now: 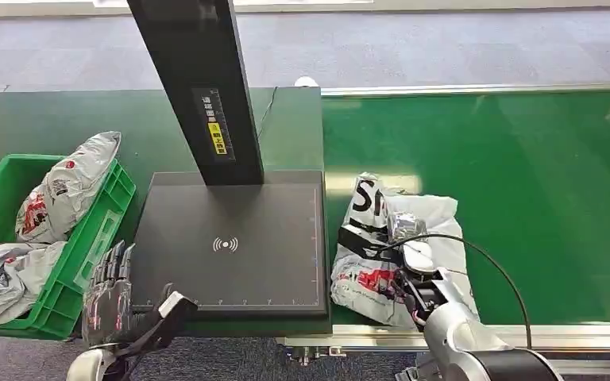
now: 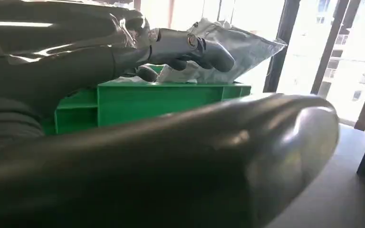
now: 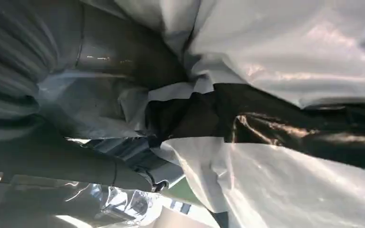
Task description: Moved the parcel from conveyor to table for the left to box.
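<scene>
1. Parcel (image 1: 393, 246): white plastic bag with black and red print, lying crumpled on the green conveyor (image 1: 540, 198), at its near edge, just beside the black scanner plate (image 1: 230, 246).
2. Right hand (image 1: 418, 295) on the parcel's near end, fingers closed into the wrinkled plastic, gripping it; close up in the right wrist view, bag film (image 3: 285, 166) bunched against the hand.
3. Left hand (image 1: 115, 298) at the worktop's near edge, fingers apart, holding nothing, between scanner plate and green crate (image 1: 87, 254).
4. Crate at the worktop's left edge, with grey parcels (image 1: 63, 190) piled inside.
5. Farther back, black scanner post (image 1: 198, 87) rising from the plate.
</scene>
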Controlling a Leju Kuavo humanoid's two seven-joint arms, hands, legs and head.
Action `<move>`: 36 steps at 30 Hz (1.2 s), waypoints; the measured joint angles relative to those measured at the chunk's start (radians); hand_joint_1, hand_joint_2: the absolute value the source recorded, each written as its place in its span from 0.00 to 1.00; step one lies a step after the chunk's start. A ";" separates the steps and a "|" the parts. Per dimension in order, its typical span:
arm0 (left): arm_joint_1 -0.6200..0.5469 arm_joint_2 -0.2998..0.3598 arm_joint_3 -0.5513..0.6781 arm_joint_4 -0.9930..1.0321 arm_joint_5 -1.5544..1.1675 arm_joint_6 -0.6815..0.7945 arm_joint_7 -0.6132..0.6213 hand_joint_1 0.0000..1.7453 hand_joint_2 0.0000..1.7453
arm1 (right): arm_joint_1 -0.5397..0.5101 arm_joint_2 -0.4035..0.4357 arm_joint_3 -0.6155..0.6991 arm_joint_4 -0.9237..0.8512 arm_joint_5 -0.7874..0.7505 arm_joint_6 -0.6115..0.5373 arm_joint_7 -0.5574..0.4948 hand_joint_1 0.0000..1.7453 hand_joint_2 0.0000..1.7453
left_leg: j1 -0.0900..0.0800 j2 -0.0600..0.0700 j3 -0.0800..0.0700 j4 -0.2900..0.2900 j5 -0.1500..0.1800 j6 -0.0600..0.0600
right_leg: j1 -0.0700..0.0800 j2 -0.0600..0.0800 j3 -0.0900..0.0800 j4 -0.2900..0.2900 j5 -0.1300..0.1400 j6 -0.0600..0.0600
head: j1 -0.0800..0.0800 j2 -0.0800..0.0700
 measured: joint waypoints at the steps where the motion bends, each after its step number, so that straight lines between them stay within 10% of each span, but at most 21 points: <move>1: 0.000 0.000 0.000 0.000 0.000 0.000 0.000 0.00 0.00 | 0.000 0.000 0.000 0.000 0.000 -0.008 -0.002 1.00 1.00 | 0.000 0.000 0.000 0.000 0.000 0.000 | 0.000 0.000 0.000 0.000 0.000 0.000 | 0.000 0.000; 20: 0.013 -0.020 -0.008 -0.084 0.021 -0.027 -0.014 0.00 0.00 | 0.061 0.050 -0.098 -0.087 -0.243 -0.386 -0.464 1.00 1.00 | 0.001 0.000 -0.001 0.000 0.000 0.000 | 0.001 0.000 -0.001 0.000 0.000 0.000 | 0.000 0.000; 36: 0.005 0.008 -0.137 -0.248 0.082 -0.012 -0.030 0.00 0.00 | 0.268 0.089 0.031 -0.575 -0.454 -0.422 -0.545 1.00 1.00 | 0.001 0.001 -0.001 0.000 0.000 0.000 | 0.001 0.001 -0.002 0.000 0.000 0.000 | 0.000 0.000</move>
